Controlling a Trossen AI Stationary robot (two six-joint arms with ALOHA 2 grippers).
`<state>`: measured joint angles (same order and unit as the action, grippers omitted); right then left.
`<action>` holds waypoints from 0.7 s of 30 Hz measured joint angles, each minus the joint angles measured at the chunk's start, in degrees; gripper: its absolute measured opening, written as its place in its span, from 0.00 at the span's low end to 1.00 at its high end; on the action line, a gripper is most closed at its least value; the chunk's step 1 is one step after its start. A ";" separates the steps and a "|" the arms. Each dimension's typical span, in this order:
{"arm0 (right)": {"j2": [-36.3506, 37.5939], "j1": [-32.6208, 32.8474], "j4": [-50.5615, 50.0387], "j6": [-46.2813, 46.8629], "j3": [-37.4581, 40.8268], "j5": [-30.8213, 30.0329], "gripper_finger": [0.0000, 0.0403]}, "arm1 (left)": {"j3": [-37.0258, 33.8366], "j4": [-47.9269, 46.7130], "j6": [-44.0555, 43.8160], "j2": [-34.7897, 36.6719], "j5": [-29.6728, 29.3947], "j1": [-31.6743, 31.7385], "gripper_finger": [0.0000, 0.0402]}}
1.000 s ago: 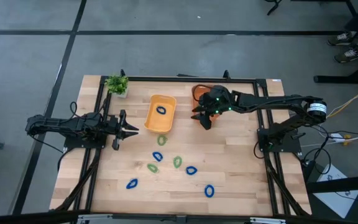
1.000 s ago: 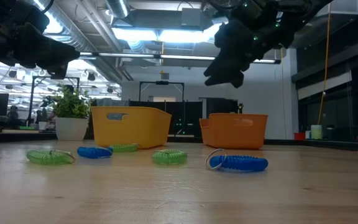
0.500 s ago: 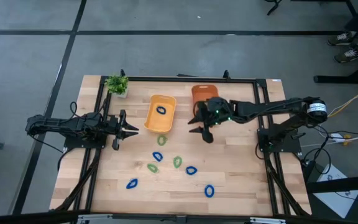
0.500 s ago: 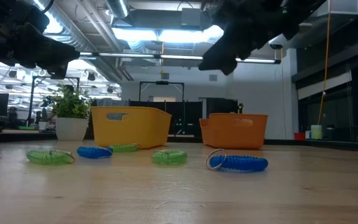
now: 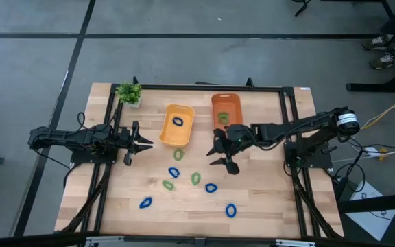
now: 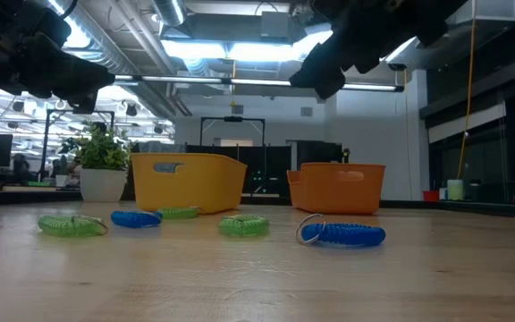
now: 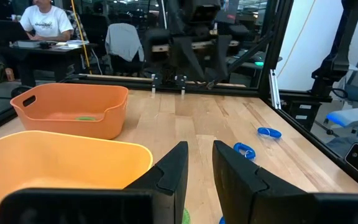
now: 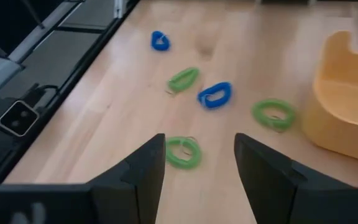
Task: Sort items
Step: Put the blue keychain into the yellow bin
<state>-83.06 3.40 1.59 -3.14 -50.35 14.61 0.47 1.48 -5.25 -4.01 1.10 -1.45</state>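
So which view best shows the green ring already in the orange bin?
The high view: it looks straight down on the green ring in the orange bin. The left wrist view shows it as a sliver; the low view's bin wall hides it; the right wrist view misses it.

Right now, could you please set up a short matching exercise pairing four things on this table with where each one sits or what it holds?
Things:
1. yellow bin
2. orange bin
3. plant
4. right gripper

Descriptions:
A. at a far corner of the table, on the left arm's side
B. holds one blue ring
C. open and empty, above the table between the bins and the loose rings
D. holds one green ring

Pairs: 1-B, 2-D, 3-A, 4-C
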 joint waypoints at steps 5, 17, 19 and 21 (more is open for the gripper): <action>-4.13 2.32 5.14 0.09 0.00 -0.01 0.47 | 0.00 0.00 0.00 0.00 0.00 0.00 0.17; -11.43 2.64 10.26 -0.11 0.00 -7.69 0.47 | 0.00 0.00 0.01 0.00 0.00 0.00 0.17; -12.30 2.64 11.16 -0.34 0.00 -7.54 0.47 | 0.00 0.00 0.01 0.00 0.00 0.00 0.18; -13.19 2.64 10.79 -0.46 -0.22 -7.54 0.47 | 0.00 0.00 -0.01 0.00 0.00 0.00 0.17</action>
<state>-96.25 6.04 12.39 -3.60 -50.57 7.07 0.47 1.48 -5.25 -4.01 1.10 -1.45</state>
